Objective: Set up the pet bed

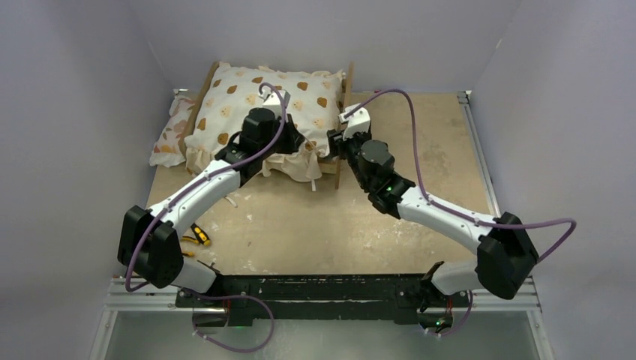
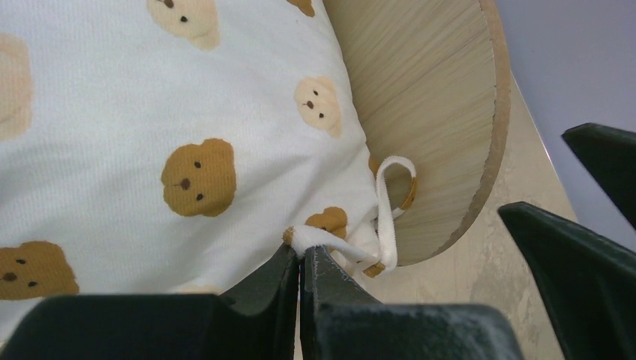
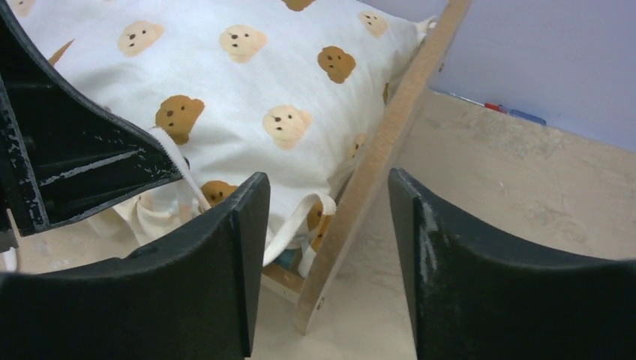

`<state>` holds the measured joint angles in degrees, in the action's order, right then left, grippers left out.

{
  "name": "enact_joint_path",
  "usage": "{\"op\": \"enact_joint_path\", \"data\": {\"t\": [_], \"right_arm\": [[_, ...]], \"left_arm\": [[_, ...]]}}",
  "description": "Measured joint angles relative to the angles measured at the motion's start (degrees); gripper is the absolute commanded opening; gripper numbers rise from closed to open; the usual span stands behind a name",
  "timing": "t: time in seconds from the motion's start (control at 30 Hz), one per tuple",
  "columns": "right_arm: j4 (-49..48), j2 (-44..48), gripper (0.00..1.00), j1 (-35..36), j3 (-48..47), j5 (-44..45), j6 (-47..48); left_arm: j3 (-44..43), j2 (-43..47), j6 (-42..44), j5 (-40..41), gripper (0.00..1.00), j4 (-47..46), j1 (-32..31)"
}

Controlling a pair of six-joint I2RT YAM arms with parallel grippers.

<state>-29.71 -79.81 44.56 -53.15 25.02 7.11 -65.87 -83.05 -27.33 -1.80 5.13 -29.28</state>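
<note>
Left wrist view: the left tool [image 2: 301, 251] is clamping fully closed on a thin white tie of the bear-print cushion [image 2: 150, 112], and the tie [image 2: 386, 202] is looping out just past its tips. The pet bed [image 2: 435, 90] is showing its rounded wooden end board just ahead of this tool and to its right, with the cushion pressing against it. The right tool [image 3: 326, 178] is standing open and gripping nothing. Its fingers are straddling the near end of that board, with the cushion lying ahead-left and bare bench [image 3: 525, 172] ahead-right.
</note>
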Motion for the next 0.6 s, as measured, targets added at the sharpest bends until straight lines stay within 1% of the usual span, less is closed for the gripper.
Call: {"op": "enact_joint_path", "data": {"t": [0.13, 0.3, 0.47, 0.6], "right_arm": [[5.31, 3.08, 0.71, 0.00, -0.70, 2.47, -4.81], [12.55, 2.99, 0.73, 0.00, -3.15, 7.17, -12.48], [17.70, -1.20, 0.74, 0.02, -6.16, 13.14, -19.67], [20.48, -5.90, 0.77, 0.02, -7.96, 17.29, -23.41]], "left_arm": [[0.15, -0.31, 0.11, -0.15, 0.00, 0.00, -0.39], [0.17, -0.79, 0.48, 0.55, 0.00, 0.09, -1.79], [0.17, -0.85, 1.05, 3.67, 0.00, 0.07, -5.14], [0.17, -0.98, 1.46, 5.81, 0.00, 0.09, -6.97]]}}
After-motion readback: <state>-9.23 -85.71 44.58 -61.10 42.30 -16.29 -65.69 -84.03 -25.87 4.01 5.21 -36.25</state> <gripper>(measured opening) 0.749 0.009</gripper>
